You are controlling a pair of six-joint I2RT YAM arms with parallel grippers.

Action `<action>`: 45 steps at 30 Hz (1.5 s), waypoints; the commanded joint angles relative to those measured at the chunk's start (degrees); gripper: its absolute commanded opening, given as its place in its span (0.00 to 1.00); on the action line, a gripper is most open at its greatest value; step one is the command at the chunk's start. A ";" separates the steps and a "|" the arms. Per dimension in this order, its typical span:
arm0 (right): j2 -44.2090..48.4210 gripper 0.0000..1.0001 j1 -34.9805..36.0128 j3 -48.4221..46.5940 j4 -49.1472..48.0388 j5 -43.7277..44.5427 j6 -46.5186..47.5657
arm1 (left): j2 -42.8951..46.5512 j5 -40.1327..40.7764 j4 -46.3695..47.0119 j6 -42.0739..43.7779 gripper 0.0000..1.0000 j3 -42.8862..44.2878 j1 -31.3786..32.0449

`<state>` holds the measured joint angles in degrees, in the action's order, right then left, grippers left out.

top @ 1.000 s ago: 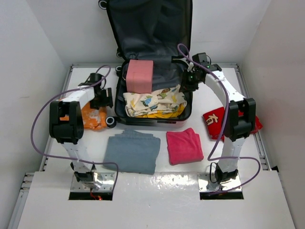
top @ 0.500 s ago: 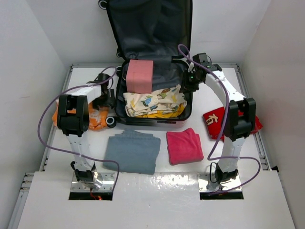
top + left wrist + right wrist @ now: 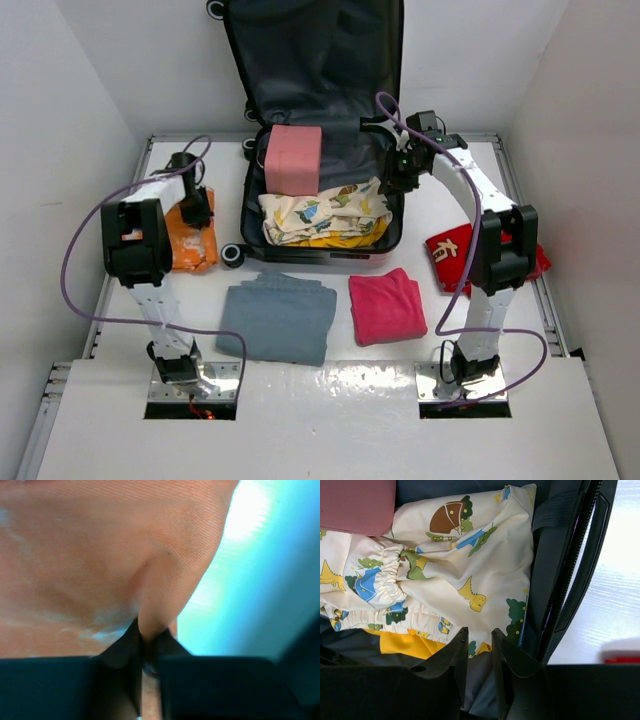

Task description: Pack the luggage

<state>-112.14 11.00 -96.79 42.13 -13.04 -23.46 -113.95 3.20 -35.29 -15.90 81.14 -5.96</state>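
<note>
Open at the table's 12 o'clock: luggage [image 3: 320,60], lid upright, top edge cut off by the frame. Inside, pink block [image 3: 292,160] behind dinosaur-print cloth [image 3: 325,212]. At its 3 o'clock, right gripper [image 3: 479,645] barely parted above that cloth; it holds nothing. At 9 o'clock, left gripper [image 3: 148,641] pinched on a fold of orange cloth [image 3: 100,555], blurred up close.

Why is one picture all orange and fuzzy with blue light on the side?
Left wrist view: the orange cloth is very close to the lens, so it blurs, and the bright area beside it glares turquoise. Right wrist view: sharp, dinosaur cloth crisp. Top view: even light, a shiny patch on the near board.
</note>
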 commanded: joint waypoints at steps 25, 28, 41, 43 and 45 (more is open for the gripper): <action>7.62 0.30 -5.99 -0.67 -1.35 2.40 0.35 | 19.64 -40.03 -9.45 -4.83 0.00 13.95 10.69; 13.05 0.28 -10.20 2.73 -4.85 10.20 -2.28 | 18.24 -37.32 -7.26 -7.29 0.00 13.34 14.74; 2.73 0.18 -9.51 7.58 -2.57 10.31 2.81 | 8.32 -33.53 4.08 -10.38 0.00 15.62 28.71; 0.79 0.18 -8.63 7.50 -2.84 11.63 2.81 | 7.26 -33.52 5.57 -10.91 0.00 16.24 30.20; -0.97 0.18 -8.81 7.41 -3.02 13.99 2.37 | 6.72 -32.91 6.36 -12.30 0.00 16.77 30.74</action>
<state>-112.68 1.74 -88.75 39.46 -0.54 -20.95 -107.00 -24.32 -37.26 -24.53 94.43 21.19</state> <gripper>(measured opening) 0.178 0.062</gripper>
